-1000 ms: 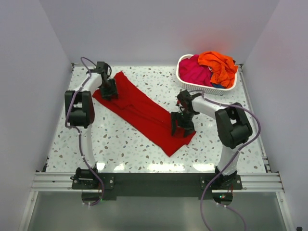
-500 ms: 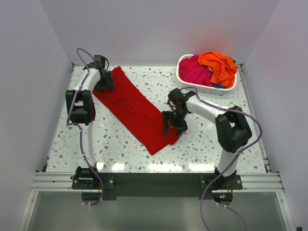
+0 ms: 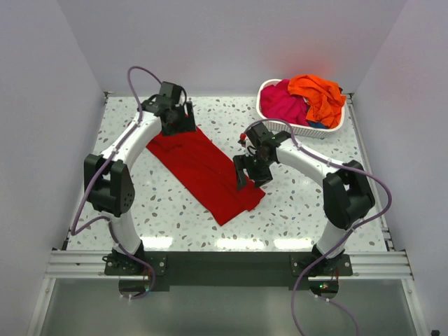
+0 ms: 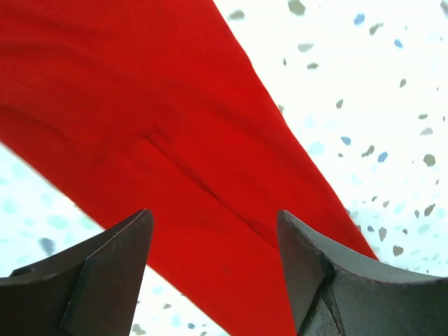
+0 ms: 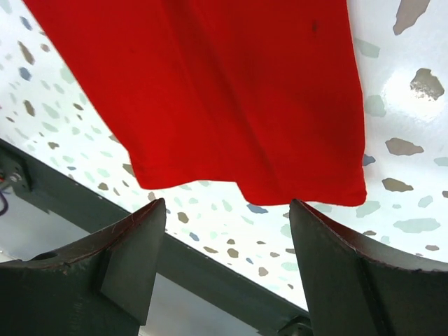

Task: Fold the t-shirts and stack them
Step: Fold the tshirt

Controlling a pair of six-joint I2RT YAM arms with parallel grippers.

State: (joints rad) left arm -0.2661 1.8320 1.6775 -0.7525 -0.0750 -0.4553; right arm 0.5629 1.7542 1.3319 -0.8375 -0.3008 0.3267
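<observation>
Speckled white table fills a plain white box. On it the red shirt lies flat as one long strip, slanting from the far left to the near middle. The left gripper hangs over the far end. The right gripper hangs by the near end, on its right side. Both have jaws spread wide and hold nothing. Each arm is closest to its own end, so each would likely pinch there. The pink shirt and orange shirt sit in the basket, far right.
</observation>
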